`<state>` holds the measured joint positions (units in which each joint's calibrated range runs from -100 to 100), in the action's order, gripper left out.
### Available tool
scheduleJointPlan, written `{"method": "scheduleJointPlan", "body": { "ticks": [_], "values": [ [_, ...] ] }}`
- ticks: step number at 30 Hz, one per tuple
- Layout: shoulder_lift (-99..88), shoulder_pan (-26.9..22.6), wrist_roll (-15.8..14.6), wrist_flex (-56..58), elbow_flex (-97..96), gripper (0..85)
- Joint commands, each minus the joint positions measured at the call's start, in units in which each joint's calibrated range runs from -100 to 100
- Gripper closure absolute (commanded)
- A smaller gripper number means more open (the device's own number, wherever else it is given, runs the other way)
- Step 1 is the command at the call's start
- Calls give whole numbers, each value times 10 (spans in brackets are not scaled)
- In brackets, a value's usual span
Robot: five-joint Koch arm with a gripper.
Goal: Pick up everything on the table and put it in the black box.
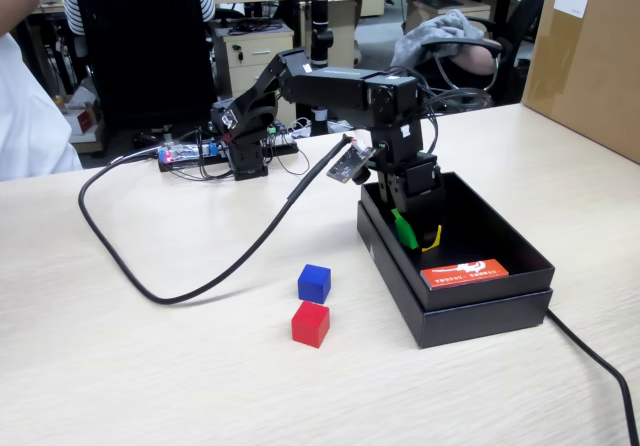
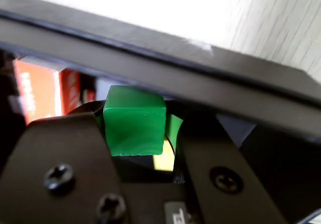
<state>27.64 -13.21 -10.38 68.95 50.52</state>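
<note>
Counter point(image 1: 150, 366): light wood grain; all places below are given relative to the box.

Cable point(image 1: 120, 256): black, looped across the counter well left of the box.

Blue cube point(image 1: 314, 283): on the counter, left of the box, apart from it.

Red cube point(image 1: 310, 323): on the counter, just in front of the blue cube, left of the box near its front corner.

Box point(image 1: 480, 316): black, shallow, double rim, open top.

Gripper point(image 1: 418, 234): reaching down inside the box at its rear left part. Fingers point(image 2: 55, 153) closed on the green cube.

Green cube point(image 2: 134, 119): held between the fingers, inside the box, in the wrist view close under its rim.

Yellow cube point(image 1: 433, 239): inside the box, just beside the gripper, partly hidden.

Card point(image 1: 464, 273): red-orange with white print, lying inside the box toward its front.

Carton point(image 1: 590, 56): brown, behind and right of the box.
</note>
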Motion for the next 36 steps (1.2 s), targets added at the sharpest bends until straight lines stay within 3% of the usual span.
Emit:
{"method": "scheduleJointPlan", "body": {
  "ticks": [1,3,5,10,13,18,20,32,36],
  "values": [
    [-18,0,-1,4,-6,646],
    [-22,0,-1,6,-17,535],
    [-34,0,-1,6,-24,479],
    [-113,0,-1,6,-30,458],
    [-260,1,-12,3,-35,458],
    [-442,21,-19,-2,-161,363],
    [-495,32,-16,-20,-209,363],
    [-743,116,57,-191,-524,350],
    [-773,127,63,-247,-601,348]
  ]
}}
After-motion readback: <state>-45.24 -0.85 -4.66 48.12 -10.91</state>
